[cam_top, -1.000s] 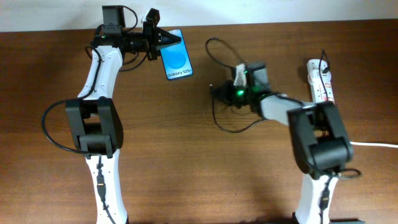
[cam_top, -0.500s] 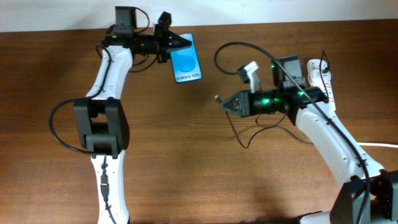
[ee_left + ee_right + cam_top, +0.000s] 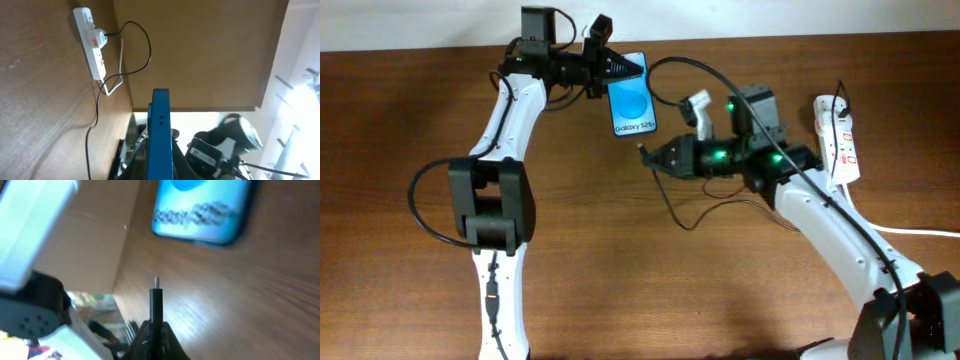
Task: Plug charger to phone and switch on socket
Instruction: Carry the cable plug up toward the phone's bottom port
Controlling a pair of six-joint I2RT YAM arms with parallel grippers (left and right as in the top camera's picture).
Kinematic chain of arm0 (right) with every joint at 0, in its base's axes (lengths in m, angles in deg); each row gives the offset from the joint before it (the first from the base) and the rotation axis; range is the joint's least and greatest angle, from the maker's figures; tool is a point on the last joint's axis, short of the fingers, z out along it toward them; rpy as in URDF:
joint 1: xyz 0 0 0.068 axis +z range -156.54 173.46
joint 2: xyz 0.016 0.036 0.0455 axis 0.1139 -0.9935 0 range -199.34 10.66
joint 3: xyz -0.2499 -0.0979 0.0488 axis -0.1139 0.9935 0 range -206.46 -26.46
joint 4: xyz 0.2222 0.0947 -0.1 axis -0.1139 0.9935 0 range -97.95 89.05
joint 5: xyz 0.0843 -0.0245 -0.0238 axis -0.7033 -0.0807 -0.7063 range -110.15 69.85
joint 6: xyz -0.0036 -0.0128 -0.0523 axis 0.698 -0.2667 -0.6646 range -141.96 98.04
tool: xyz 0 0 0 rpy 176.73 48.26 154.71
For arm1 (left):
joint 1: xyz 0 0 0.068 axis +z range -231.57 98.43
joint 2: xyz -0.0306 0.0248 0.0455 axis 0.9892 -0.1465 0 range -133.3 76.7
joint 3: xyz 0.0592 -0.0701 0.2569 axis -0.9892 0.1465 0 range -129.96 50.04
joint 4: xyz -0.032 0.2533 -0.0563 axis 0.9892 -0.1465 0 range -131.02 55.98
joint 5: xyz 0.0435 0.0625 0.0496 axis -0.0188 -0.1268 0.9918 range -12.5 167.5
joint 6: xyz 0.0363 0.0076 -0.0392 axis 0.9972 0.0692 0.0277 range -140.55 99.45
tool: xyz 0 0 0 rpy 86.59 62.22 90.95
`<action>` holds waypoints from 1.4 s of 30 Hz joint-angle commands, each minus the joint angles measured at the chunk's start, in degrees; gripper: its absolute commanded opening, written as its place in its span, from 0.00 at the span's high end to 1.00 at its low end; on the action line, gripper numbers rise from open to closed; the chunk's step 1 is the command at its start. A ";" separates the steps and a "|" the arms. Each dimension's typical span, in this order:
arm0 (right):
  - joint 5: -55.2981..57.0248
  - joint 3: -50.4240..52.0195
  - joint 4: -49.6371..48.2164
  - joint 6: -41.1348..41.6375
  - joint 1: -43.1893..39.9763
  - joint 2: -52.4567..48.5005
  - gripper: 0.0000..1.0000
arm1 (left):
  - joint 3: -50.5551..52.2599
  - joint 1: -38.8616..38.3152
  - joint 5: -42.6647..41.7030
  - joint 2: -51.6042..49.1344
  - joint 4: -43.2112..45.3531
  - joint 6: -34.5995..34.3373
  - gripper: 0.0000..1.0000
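Wooden tabletop [image 3: 620,280] is spreading beneath our two arms. Our left gripper [image 3: 623,68] is clamping the phone [image 3: 632,98] by its far end, blue screen facing up. Our right gripper [image 3: 656,160] is pinching the charger [image 3: 672,205] just behind its plug tip [image 3: 156,292], which is pointing toward the phone's near edge, close but not touching. We are judging the tip to be sitting off-line from the port, so pushing in risks scraping the casing or twisting the phone loose. The socket [image 3: 838,135] is lying well apart on our right.
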 commanded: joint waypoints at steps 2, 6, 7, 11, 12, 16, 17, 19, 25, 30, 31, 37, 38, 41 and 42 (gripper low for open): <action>5.70 0.42 -4.17 10.67 4.57 0.46 0.96 | -0.33 1.60 -1.51 1.31 5.20 -4.17 1.00; 7.26 0.57 -4.17 10.99 4.94 0.44 0.96 | -0.33 4.00 -1.68 1.31 9.01 -8.39 1.00; 7.85 0.70 -4.15 10.97 4.94 0.44 0.96 | -0.33 4.50 -1.70 1.31 9.01 -8.39 1.00; 9.75 3.30 -9.44 10.97 4.96 0.44 0.96 | -0.33 4.98 -1.73 1.31 8.96 -9.11 1.00; 10.19 4.26 -12.11 11.04 4.96 0.44 0.96 | -0.33 4.92 -1.68 1.31 8.96 -12.02 1.00; 11.26 4.76 -14.64 12.55 5.03 0.44 0.96 | -0.33 4.76 -1.55 1.31 8.96 -13.40 1.00; 11.30 4.76 -15.56 12.76 5.20 0.44 0.96 | -0.33 4.68 -1.22 1.31 8.96 -13.40 1.00; 12.94 4.76 -16.48 14.01 5.75 0.44 0.96 | -0.33 4.46 -0.24 1.31 8.96 -13.40 1.00; 14.91 4.76 -18.08 14.71 6.03 0.44 0.96 | -0.33 4.13 0.04 1.31 9.03 -13.35 1.00; 15.96 4.76 -18.69 15.52 6.03 0.42 0.96 | -0.33 3.67 0.04 1.31 9.05 -13.33 1.00; 15.91 4.76 -18.69 15.54 6.03 0.37 0.96 | -0.33 3.67 0.04 1.31 9.05 -13.33 1.00; 15.08 4.76 -19.21 16.83 6.01 -1.14 0.96 | -0.33 2.29 -0.11 1.31 10.78 -13.27 1.00; 15.06 4.76 -19.61 16.81 6.01 -1.14 0.96 | -0.33 2.25 -0.20 1.31 11.15 -13.29 1.00; 14.86 4.76 -21.31 17.00 5.97 -1.14 0.96 | -0.33 2.34 -0.20 1.31 11.17 -13.29 1.00; 14.88 4.76 -21.44 17.00 5.97 -1.14 0.96 | -0.33 2.32 -0.20 1.31 11.17 -13.29 1.00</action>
